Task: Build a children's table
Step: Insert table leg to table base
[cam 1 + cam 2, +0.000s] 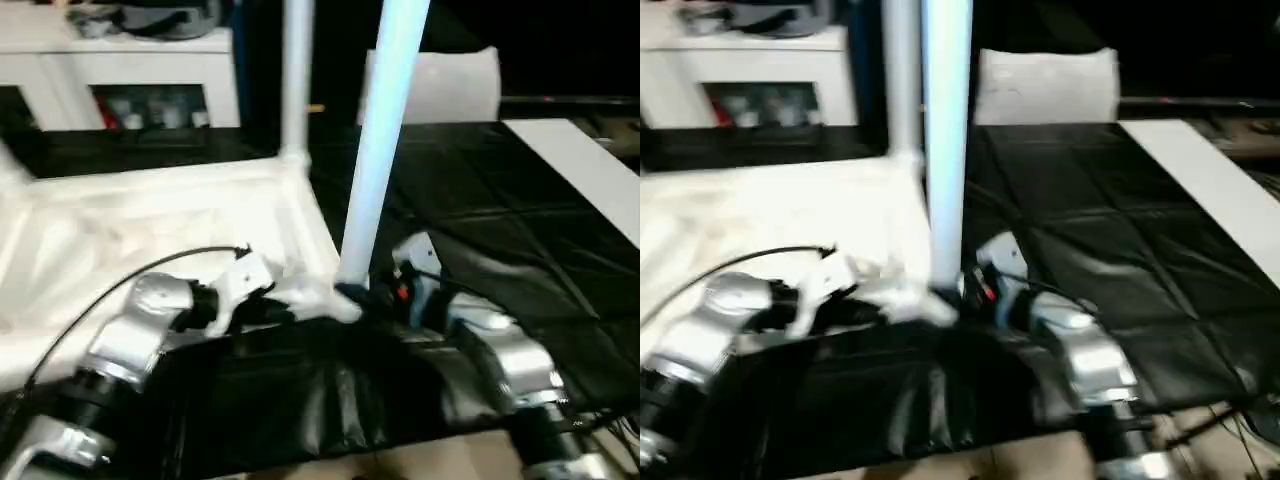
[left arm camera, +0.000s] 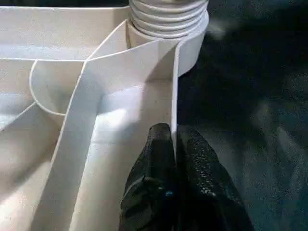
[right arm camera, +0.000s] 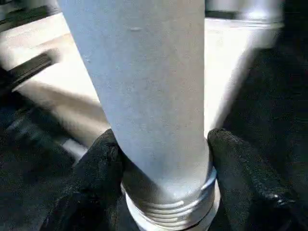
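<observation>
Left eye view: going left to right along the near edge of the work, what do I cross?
Left gripper pinching the tabletop rim → near leg standing in the corner socket → right gripper around that leg's base.

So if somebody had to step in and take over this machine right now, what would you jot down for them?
Left gripper: shut on the side wall of the table top, near the corner at the robot's right.
Right gripper: its fingers hug the near leg just above its threaded end.
Table top lies underside up on the black work surface.
Done: the far leg stands upright in its corner socket.
In progress: the near leg stands at the near corner socket; whether it is fully screwed in cannot be told.
Left: finish this leg, fit the other legs, turn the table over.
</observation>
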Motion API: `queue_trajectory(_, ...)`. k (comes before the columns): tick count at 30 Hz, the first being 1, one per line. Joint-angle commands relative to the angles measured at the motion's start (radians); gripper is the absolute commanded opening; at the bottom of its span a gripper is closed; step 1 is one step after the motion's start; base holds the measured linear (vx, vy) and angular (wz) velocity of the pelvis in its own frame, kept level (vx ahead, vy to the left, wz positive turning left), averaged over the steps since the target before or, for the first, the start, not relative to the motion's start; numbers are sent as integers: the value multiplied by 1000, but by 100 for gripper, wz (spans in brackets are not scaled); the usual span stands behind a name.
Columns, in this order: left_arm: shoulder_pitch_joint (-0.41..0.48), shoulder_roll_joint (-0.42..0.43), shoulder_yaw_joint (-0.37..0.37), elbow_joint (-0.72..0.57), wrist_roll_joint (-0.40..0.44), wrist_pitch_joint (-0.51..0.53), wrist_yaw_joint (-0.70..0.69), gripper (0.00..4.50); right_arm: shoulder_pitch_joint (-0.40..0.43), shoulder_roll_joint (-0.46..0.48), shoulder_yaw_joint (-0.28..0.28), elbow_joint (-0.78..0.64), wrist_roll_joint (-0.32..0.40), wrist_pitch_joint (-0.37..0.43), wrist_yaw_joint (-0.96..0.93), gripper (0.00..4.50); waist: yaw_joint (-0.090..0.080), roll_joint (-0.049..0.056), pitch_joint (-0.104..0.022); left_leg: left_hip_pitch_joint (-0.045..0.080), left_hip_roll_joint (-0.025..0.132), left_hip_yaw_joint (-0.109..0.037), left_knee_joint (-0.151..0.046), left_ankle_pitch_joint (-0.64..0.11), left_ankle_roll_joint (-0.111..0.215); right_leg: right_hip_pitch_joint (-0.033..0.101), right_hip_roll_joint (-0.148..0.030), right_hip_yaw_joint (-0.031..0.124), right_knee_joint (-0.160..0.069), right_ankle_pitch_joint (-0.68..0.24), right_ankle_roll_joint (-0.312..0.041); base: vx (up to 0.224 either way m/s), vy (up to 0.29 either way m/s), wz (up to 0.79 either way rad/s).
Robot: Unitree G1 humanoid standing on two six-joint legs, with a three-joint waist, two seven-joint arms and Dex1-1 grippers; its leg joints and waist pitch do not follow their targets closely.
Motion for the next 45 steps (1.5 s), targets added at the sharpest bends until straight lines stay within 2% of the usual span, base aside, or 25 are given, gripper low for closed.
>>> queue_trajectory(1,-13,-112,24,-76,-29,60,152,0,-30,85,56,45,-10,53,-90,238,1,2,-47,-18,5,4,-72,-244,12,50,-54,40,-96,-491,-78,0,0,0)
queue_trajectory(2,-17,-149,31,-89,-20,90,207,0,-48,119,42,69,-16,64,-151,238,1,2,-47,-18,5,4,-72,-244,12,50,-54,40,-96,-491,-78,0,0,0)
queue_trajectory(3,-24,-185,34,-97,-12,110,253,0,-70,149,25,96,-20,79,-209,238,-7,-3,-49,-16,4,7,-69,-227,12,46,-53,42,-97,-479,-87,0,0,0)
queue_trajectory(4,-31,-207,31,-103,-13,122,276,0,-87,163,16,114,-24,87,-242,238,-5,-2,-50,-15,3,6,-67,-224,15,47,-54,42,-95,-479,-86,0,0,0)
queue_trajectory(6,-38,-227,14,-117,-6,133,290,0,-109,182,3,136,-18,76,-258,238,-6,1,-54,-18,5,7,-67,-201,27,48,-52,47,-89,-412,-93,0,0,0)
queue_trajectory(7,-38,-229,10,-118,-3,133,290,0,-111,184,0,138,-16,73,-255,273,-7,0,-55,-21,5,7,-67,-188,32,50,-52,48,-86,-385,-97,0,0,0)
queue_trajectory(10,-40,-220,-13,-127,22,135,277,0,-106,188,-7,128,-18,59,-241,294,-2,1,-60,-24,6,10,-65,-118,52,57,-50,52,-71,-245,-133,0,0,0)
queue_trajectory(11,-41,-204,-23,-125,37,131,267,0,-96,181,-6,117,-21,57,-236,317,1,2,-59,-24,7,11,-65,-99,58,59,-50,53,-67,-201,-149,0,0,0)
queue_trajectory(14,-37,-188,-25,-128,50,141,264,0,-84,174,-2,109,-38,42,-239,345,2,3,-56,-21,7,12,-67,-118,56,58,-51,52,-70,-228,-150,0,0,0)
queue_trajectory(16,-32,-158,-30,-116,59,130,255,0,-64,158,-4,90,-38,32,-233,363,1,12,-55,-19,7,11,-68,-140,48,57,-51,52,-74,-256,-143,0,0,0)
queue_trajectory(17,-28,-130,-35,-103,67,111,240,0,-43,139,-7,65,-36,22,-220,372,0,8,-54,-20,7,11,-69,-155,47,57,-50,52,-77,-272,-135,0,0,0)
queue_trajectory(18,-24,-108,-39,-93,71,93,228,0,-26,124,-9,45,-33,16,-206,382,3,16,-54,-16,8,10,-70,-163,45,55,-49,53,-78,-274,-130,0,0,0)
queue_trajectory(20,-18,-90,-38,-85,67,77,210,0,-7,105,-10,20,-28,7,-187,391,4,12,-55,-18,9,10,-71,-160,43,58,-49,53,-76,-251,-137,0,0,0)
queue_trajectory(21,-14,-67,-39,-71,63,44,179,0,15,84,-15,-13,-17,5,-162,408,3,16,-54,-19,8,9,-72,-166,40,59,-49,53,-75,-253,-140,0,0,0)
queue_trajectory(24,-6,-33,-41,-56,53,3,124,0,44,53,-20,-55,1,3,-121,435,5,15,-52,-17,7,9,-73,-200,43,58,-50,52,-85,-308,-124,0,0,0)
queue_trajectory(26,-2,-17,-42,-50,44,-17,90,0,58,32,-21,-77,11,-1,-89,447,6,16,-52,-15,9,8,-73,-206,42,56,-51,52,-85,-315,-128,0,0,0)
queue_trajectory(30,-18,85,-83,16,24,-147,-78,0,115,-98,-41,-164,75,-9,95,447,14,16,-52,-13,11,8,-74,-210,57,56,-49,54,-83,-303,-124,0,0,0)
queue_trajectory(31,-26,98,-90,36,22,-175,-109,0,120,-126,-43,-173,86,-9,131,447,18,9,-49,-12,11,9,-75,-213,62,55,-49,53,-84,-312,-126,0,0,0)
queue_trajectory(33,-42,115,-100,68,16,-230,-166,0,127,-173,-45,-190,109,1,191,447,22,6,-50,-12,11,10,-74,-211,65,55,-52,53,-85,-332,-122,0,0,0)
queue_trajectory(35,-50,118,-100,71,11,-225,-180,0,128,-188,-41,-201,121,13,218,447,25,6,-50,-11,11,11,-74,-207,60,53,-53,53,-86,-346,-122,0,0,0)
queue_trajectory(36,-63,121,-104,79,9,-225,-200,0,127,-205,-34,-213,128,22,241,447,29,12,-50,-10,13,11,-74,-203,56,53,-54,53,-84,-343,-127,0,0,0)
queue_trajectory(37,-67,122,-106,82,9,-227,-205,0,126,-207,-31,-215,125,23,240,447,29,10,-50,-11,13,11,-74,-198,54,53,-53,53,-84,-339,-127,0,0,0)
queue_trajectory(39,-76,121,-114,90,11,-228,-208,0,120,-204,-31,-219,132,42,228,447,34,12,-53,-10,15,10,-75,-183,44,54,-54,54,-78,-301,-141,0,0,0)
queue_trajectory(41,-71,111,-113,71,2,-178,-192,0,108,-184,-24,-212,118,51,183,447,35,14,-54,-12,14,11,-75,-167,33,56,-54,54,-72,-251,-160,0,0,0)
queue_trajectory(45,-55,87,-106,57,0,-148,-153,0,107,-141,-12,-207,89,46,108,447,38,17,-53,-10,14,11,-75,-187,21,56,-55,54,-76,-280,-156,0,0,0)
